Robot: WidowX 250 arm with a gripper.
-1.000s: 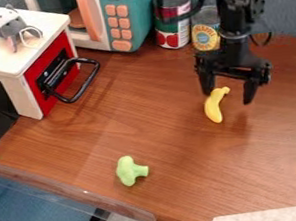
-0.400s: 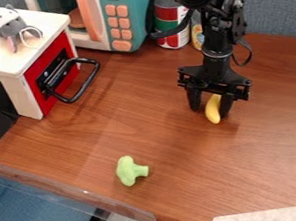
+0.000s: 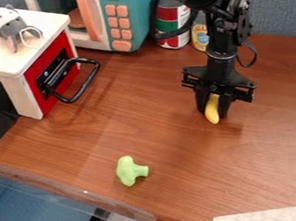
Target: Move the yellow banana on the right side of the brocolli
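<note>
The black gripper (image 3: 214, 109) hangs low over the right half of the wooden table, its two fingers closed in on either side of the yellow banana (image 3: 212, 112). The banana's lower end sticks out toward the camera, while its upper end is hidden behind the gripper. The green broccoli (image 3: 130, 170) lies on the table nearer the front edge, to the left of the banana and well apart from it.
A toy oven (image 3: 39, 54) with a black handle and a grey plush on top stands at the upper left. Behind are a teal toy microwave (image 3: 126, 14) and two cans (image 3: 171, 19). The table's front edge (image 3: 72, 190) slants across the lower left.
The gripper has come down and left onto the banana, and its fingers have closed in around it. The banana and broccoli show no clear shift.
</note>
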